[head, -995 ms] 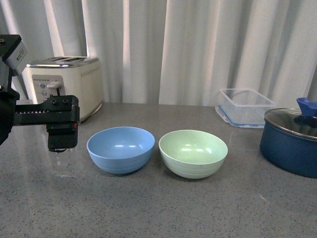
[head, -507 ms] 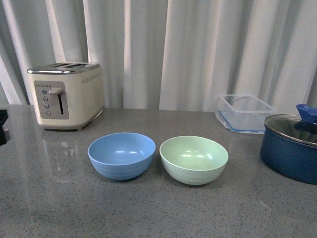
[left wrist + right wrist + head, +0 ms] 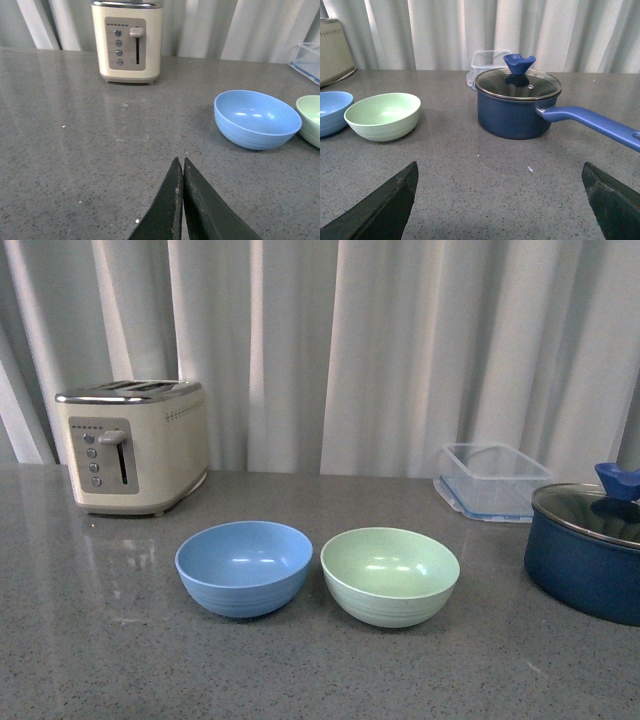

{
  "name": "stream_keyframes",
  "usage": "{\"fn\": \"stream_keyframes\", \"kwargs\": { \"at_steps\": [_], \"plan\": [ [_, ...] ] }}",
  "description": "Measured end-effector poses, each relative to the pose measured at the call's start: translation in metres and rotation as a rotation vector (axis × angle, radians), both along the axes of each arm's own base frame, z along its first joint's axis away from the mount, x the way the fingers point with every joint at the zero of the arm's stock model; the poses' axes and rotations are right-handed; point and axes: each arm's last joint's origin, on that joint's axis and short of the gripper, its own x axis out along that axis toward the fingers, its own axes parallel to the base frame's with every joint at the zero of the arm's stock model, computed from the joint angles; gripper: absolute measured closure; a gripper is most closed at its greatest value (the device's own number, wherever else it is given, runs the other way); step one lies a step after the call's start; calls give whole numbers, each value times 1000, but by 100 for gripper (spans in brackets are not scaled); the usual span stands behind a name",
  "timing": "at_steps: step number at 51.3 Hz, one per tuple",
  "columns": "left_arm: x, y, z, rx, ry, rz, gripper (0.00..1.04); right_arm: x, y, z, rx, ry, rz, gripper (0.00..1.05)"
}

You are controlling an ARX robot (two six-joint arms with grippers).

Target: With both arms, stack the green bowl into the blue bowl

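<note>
The blue bowl (image 3: 244,567) and the green bowl (image 3: 390,576) sit side by side on the grey counter, blue on the left, both upright and empty. Neither arm shows in the front view. In the left wrist view my left gripper (image 3: 180,161) is shut and empty over bare counter, with the blue bowl (image 3: 257,119) and an edge of the green bowl (image 3: 311,118) some way off. In the right wrist view my right gripper (image 3: 500,167) is open wide and empty, with the green bowl (image 3: 383,115) and part of the blue bowl (image 3: 332,112) off to one side.
A cream toaster (image 3: 133,445) stands at the back left. A clear plastic container (image 3: 494,480) sits at the back right. A dark navy pot with a glass lid (image 3: 589,552) stands at the right edge; its long handle (image 3: 592,124) reaches toward my right gripper.
The left arm, in view at the left edge a second ago, has pulled back out of the front view. The camera view shifted slightly. The bowls have not moved.
</note>
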Motion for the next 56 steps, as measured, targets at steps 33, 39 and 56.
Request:
{"fn": "stream_keyframes", "kwargs": {
  "at_steps": [33,39,56],
  "plan": [
    [-39,1,-5,0,-26,1,101,0,0,0,0,0,0,10],
    [-43,1,-4,0,-31,1,101,0,0,0,0,0,0,10],
    [-53,1,-4,0,-34,1,101,0,0,0,0,0,0,10]
  ]
}}
